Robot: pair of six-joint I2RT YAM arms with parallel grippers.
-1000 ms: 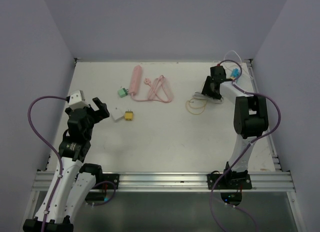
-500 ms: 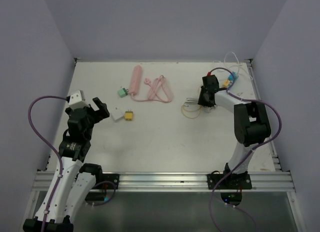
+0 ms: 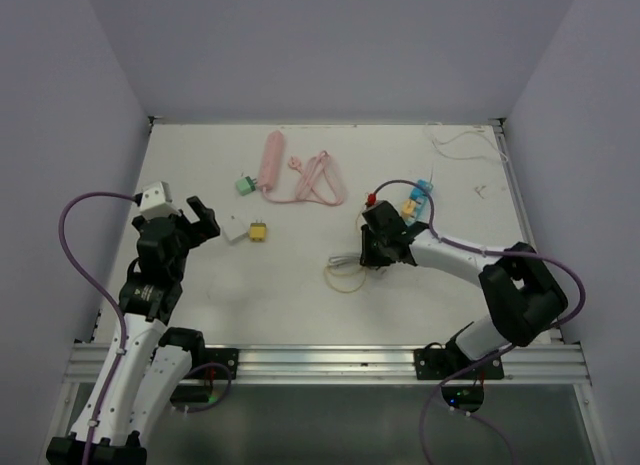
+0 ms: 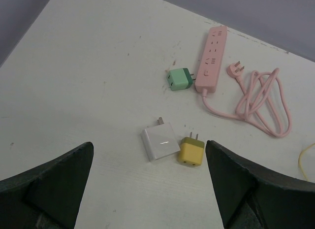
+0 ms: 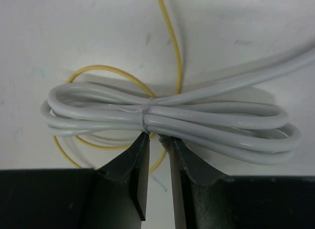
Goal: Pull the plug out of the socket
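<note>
Since a second ago, my right arm has swung from the far right corner in toward the middle of the counter [image 3: 300, 305], and the white cable bundle [image 5: 167, 121] and the yellow wire loop [image 5: 98, 67] have come along with it, while my left arm has not shifted. On the left, my left pincer [image 3: 196, 222] hangs above the counter with its jaws spread wide, grasping nothing. Just beyond it lie a white adapter [image 4: 160, 142] and a yellow adapter [image 4: 191, 151], touching side by side, prongs pointing away from me. Farther back sits a green adapter [image 4: 179, 79], its prongs aimed at the side of the pink power strip [image 4: 212, 59], just beside it. The strip's pink cord [image 4: 261, 103] lies coiled to the right, its own plug [image 4: 235, 69] loose on the counter. Right of centre, my right pincer [image 5: 156, 138] is low over the counter and clenched on the white cable bundle, pinching it at the thin tie around its middle, with the yellow loop under the bundle. The blue and yellow connector [image 3: 418, 197] lies just behind that pincer, toward the far right. I cannot tell whether its two parts are joined. A thin white wire [image 3: 460, 140] trails in the far right corner.
</note>
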